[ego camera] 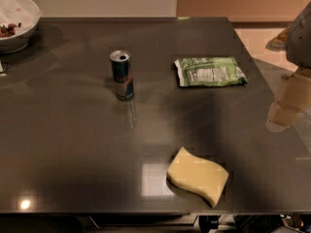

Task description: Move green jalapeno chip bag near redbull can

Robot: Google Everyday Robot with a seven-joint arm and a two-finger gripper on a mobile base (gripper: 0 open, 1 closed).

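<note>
Bag (210,72) and can (121,75) apart on the bench (73,144), gripper (283,111) at the right edge.
Bare surface runs between the flat bag, rear right, and the upright can left of it. The gripper hangs clear of the bag, spread wide open. Sponge (198,175) near the front edge; the rear-left bowl (17,30) holds red bits.

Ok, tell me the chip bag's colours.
The chip bag is green with a white printed panel, camera view; gripper at the table's right edge.
</note>
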